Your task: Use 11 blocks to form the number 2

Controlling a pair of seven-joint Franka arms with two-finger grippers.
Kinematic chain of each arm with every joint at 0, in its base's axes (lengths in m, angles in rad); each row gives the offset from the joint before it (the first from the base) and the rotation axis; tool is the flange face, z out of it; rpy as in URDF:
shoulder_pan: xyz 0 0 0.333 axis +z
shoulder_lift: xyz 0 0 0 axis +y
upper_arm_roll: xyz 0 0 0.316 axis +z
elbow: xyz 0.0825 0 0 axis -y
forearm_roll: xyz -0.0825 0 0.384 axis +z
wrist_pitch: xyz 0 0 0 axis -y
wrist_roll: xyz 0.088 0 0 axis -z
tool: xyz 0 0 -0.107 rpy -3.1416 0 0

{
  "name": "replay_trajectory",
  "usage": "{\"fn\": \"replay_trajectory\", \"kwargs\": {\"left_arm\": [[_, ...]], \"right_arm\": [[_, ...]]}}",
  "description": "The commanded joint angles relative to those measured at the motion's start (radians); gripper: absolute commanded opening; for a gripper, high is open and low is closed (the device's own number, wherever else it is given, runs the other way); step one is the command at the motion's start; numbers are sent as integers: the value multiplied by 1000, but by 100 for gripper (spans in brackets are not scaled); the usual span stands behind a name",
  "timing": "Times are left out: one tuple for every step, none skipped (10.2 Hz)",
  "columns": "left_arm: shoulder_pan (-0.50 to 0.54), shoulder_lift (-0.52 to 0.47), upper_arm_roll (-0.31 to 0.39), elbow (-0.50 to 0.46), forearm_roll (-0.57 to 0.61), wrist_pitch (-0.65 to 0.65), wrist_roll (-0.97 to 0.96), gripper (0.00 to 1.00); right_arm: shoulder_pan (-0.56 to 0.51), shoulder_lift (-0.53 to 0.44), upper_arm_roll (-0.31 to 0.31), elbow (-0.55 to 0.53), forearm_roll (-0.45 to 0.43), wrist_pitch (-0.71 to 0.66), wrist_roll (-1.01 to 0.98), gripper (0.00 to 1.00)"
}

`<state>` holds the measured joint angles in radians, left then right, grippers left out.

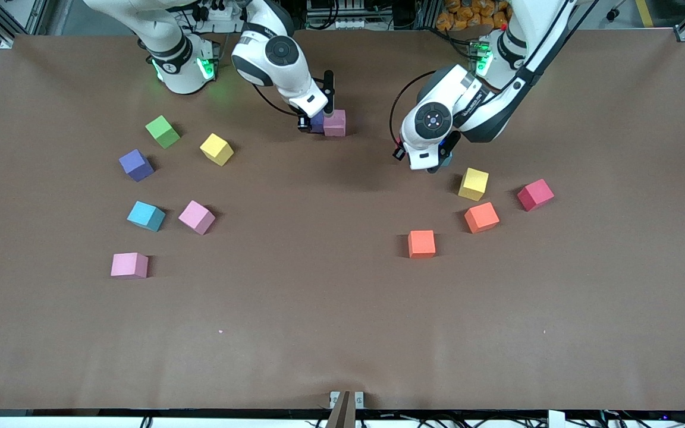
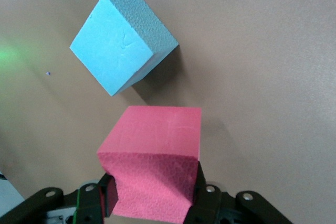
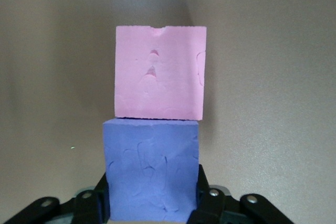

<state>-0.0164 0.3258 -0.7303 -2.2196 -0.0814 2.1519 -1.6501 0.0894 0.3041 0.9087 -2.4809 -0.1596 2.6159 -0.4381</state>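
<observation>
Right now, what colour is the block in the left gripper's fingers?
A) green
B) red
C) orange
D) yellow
B: in the left wrist view the left gripper has its fingers pressed on both sides of a red block, with a blue block lying loose on the table nearby.

My right gripper [image 1: 321,122] sits low at a purple block [image 1: 317,123] touching a pink block [image 1: 335,123]; my left gripper [image 1: 437,161] hangs just beside a yellow cube [image 1: 473,183]. Farther out from those left fingers lie two orange blocks [image 1: 481,217] and a red block [image 1: 535,194]; toward my right arm's end are scattered cubes on the brown table [image 1: 319,309].
</observation>
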Motion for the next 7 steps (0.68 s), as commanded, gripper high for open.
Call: {"fn": "replay_trajectory", "kwargs": {"left_arm": [[3, -19, -8, -3, -23, -11, -10, 0], [3, -19, -8, -3, -20, -11, -10, 0], [3, -19, -8, -3, -18, -11, -10, 0], [4, -21, -8, 0, -18, -11, -10, 0], [6, -22, -8, 14, -21, -12, -16, 0], [7, -21, -6, 32, -21, -12, -58, 0], [12, -21, -6, 49, -21, -12, -91, 0]], "right_arm": [[-28, 13, 13, -3, -43, 15, -4, 66], [-28, 13, 7, -3, -47, 18, -4, 67], [-27, 13, -4, -3, -47, 16, -4, 72], [-25, 13, -4, -1, -47, 16, -4, 74], [-23, 13, -4, -1, -47, 15, -4, 75], [-23, 12, -4, -1, -47, 13, -4, 75], [-23, 9, -4, -1, -46, 7, -1, 75]]}}
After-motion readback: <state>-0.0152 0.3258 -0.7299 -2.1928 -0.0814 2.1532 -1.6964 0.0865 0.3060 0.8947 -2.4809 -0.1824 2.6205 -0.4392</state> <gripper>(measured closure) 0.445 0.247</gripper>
